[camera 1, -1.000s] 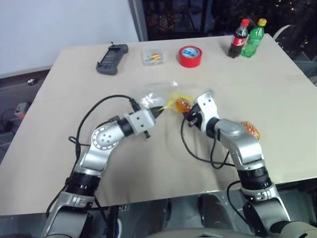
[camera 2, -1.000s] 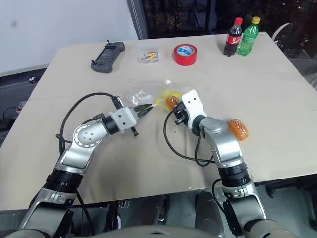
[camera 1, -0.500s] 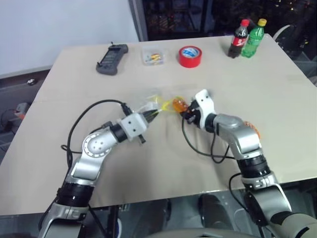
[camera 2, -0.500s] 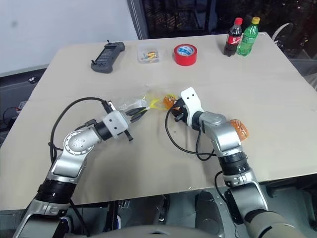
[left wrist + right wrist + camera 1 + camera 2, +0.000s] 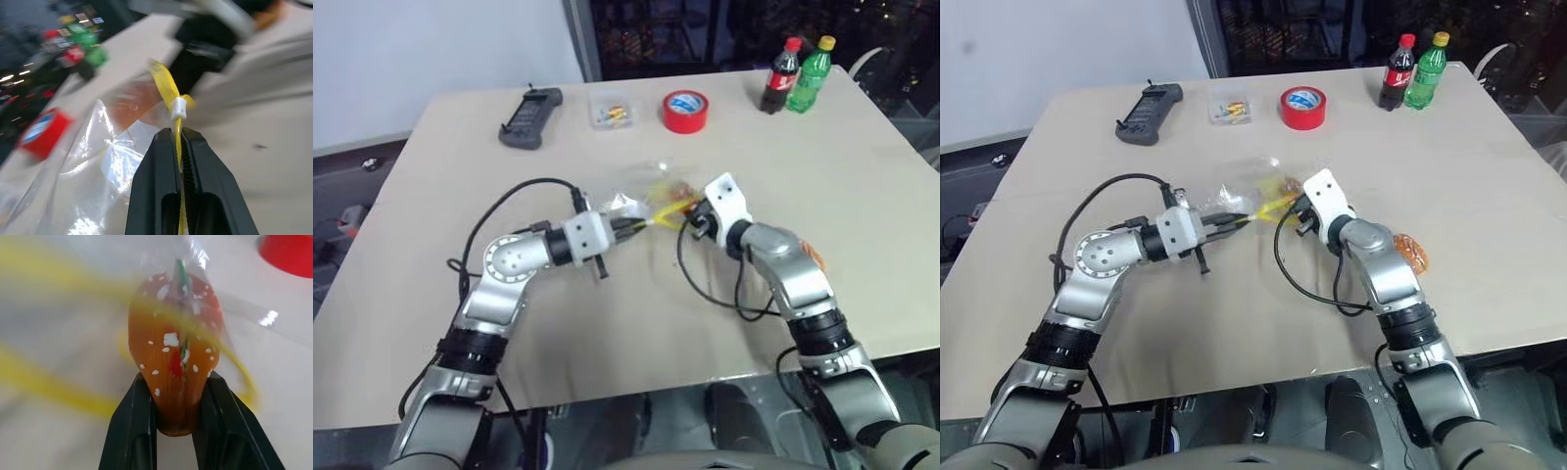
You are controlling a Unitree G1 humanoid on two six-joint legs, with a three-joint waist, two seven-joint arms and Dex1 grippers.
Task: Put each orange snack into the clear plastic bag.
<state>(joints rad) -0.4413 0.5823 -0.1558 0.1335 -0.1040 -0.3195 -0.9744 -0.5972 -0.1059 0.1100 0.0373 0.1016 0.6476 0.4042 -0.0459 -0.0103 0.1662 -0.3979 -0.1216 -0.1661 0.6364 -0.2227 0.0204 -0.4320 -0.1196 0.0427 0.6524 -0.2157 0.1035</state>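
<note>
- Left hand (image 5: 1219, 221) has its two black fingers pinched together on the yellow seal strip (image 5: 171, 100) of the thin, crinkly clear plastic bag (image 5: 631, 196), holding it up off the beige counter (image 5: 431, 284).
- Right hand (image 5: 693, 211) is clamped on one small oval orange snack with pale speckles (image 5: 173, 367), squeezed between both black fingers. From the right wrist view the snack sits right at the bag, with plastic film draped over its far end; can't tell how far in it is.
- Second orange snack (image 5: 1411, 256) lies on the counter just beside the right forearm, near the right side of the counter.
- Further back, along the far edge of the counter: a dark grey handheld controller thing (image 5: 530, 117), then a small rigid clear box with colourful bits (image 5: 613, 112), then a red tape roll with a blue centre (image 5: 685, 109).
- Back right corner has two small bottles standing upright and touching, a dark cola one with a red cap (image 5: 781, 76) and a green one with a yellow cap (image 5: 810, 75).
</note>
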